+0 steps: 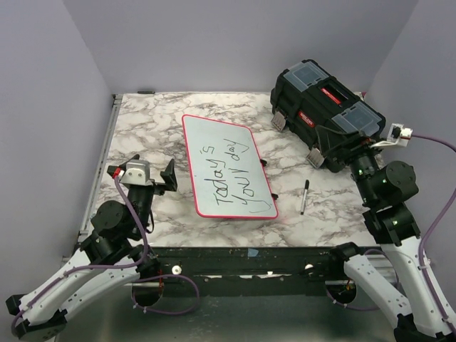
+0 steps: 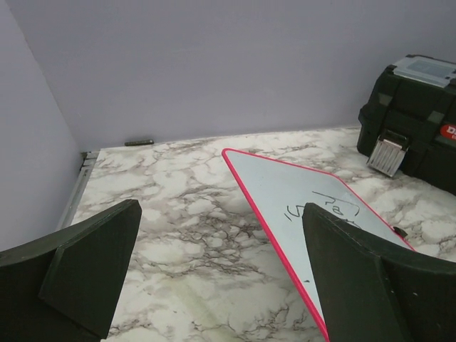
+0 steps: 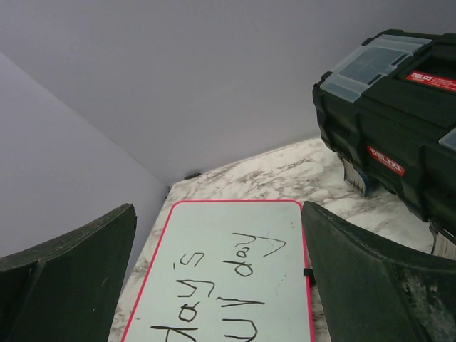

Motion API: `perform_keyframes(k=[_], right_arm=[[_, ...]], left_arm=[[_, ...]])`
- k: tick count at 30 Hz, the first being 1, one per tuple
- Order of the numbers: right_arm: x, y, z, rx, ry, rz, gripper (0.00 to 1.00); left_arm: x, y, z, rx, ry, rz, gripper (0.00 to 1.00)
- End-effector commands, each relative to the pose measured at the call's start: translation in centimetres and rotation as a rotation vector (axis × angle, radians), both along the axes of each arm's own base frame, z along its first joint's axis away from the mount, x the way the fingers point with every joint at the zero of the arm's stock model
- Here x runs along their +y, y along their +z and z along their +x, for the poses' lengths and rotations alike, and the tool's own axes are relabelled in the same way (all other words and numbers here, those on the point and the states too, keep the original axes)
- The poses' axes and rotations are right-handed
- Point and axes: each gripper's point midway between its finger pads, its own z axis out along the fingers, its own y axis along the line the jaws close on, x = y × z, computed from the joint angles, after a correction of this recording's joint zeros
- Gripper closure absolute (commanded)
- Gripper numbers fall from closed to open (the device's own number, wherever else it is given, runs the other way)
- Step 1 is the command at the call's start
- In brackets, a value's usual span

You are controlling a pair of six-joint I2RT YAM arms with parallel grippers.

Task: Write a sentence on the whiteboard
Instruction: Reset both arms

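Top external view, and nearest us the left gripper [image 2: 219,210] hangs at nine o'clock of the board, jaws wide apart with nothing between them. Over at three o'clock the right gripper [image 3: 217,208] is the same, spread and empty. A slim black marker pen [image 1: 305,197] lies flat on the grey-veined marble table [image 1: 142,128], at four o'clock of the board and just clear of its right edge. Centre stage, the red-rimmed flat white whiteboard [image 1: 221,135] lies mid-table, and the black handwritten sentence [image 1: 231,178] reads "Today's your day" in two lines. It looks complete to me, so the job now is a clean finish. I'd keep both arms high and off the board, since marker ink smears easily, and steer wide of the pen so it doesn't roll. Far off at one o'clock sits the black plastic toolbox [image 1: 328,114] with red labels and clear-lidded top trays. Its lid is down, so the contents cannot be made out.
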Motion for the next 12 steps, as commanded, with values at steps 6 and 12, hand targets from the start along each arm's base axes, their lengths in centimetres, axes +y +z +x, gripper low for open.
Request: perform_keyframes(k=[6,12], right_arm=[[-0.84,-0.62,-0.51,0.004,-0.034,0.034,0.0],[-1.13,-0.31,-0.89,-0.011,-0.041,-0.001,0.0]], left_arm=[[1.88,0.76,-0.34,-0.044,0.06,-0.065,0.02],[1.77,0.86,-0.29,-0.05,0.05,-0.065,0.02]])
